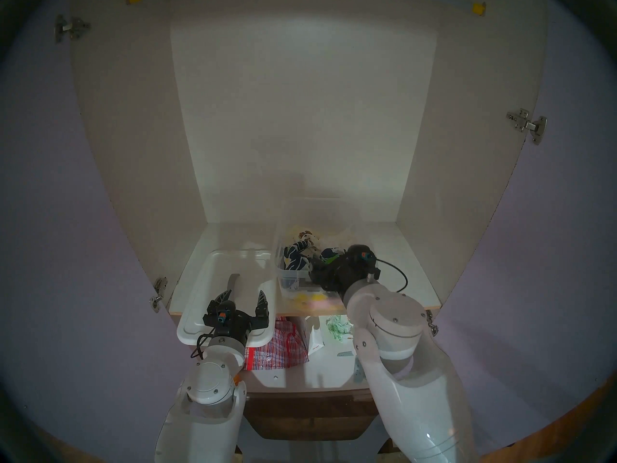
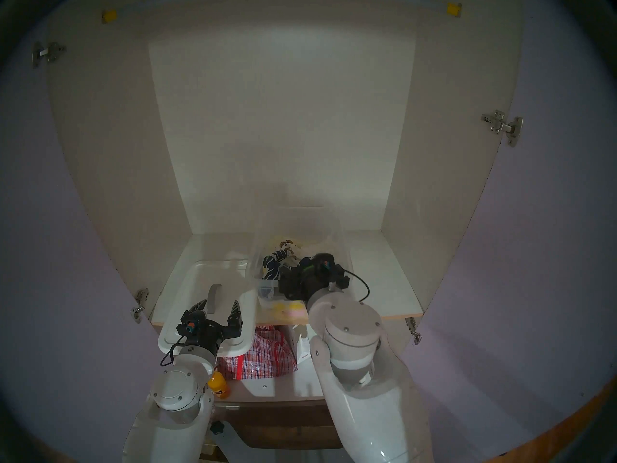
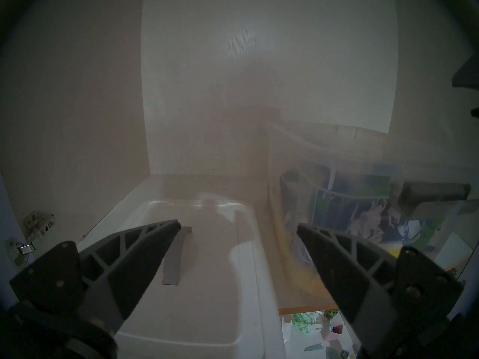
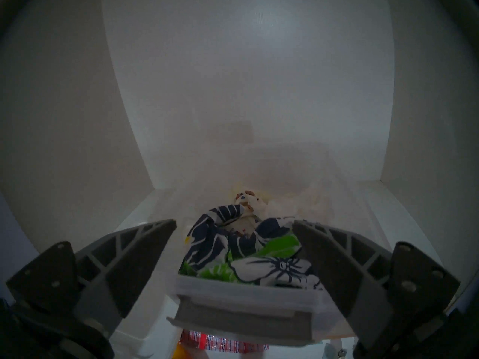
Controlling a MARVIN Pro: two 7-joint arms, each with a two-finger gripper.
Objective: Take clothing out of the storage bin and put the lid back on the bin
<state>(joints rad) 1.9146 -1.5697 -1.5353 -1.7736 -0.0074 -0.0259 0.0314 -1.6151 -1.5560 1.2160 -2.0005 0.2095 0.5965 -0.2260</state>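
Clothing point(image 4: 259, 249) plainest from right wrist — both tools (left point(image 1: 244, 297), right point(image 4: 234, 225)) spread wide, empty.

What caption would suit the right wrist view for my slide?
Open right end effector poised over the flowered clothing inside the uncovered clear storage bin.

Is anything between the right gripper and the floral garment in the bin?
Nothing visible blocks it. The right gripper is open above the storage bin's front rim, the clothing lying uncovered just beyond its fingertips. The lid lies off to the left.
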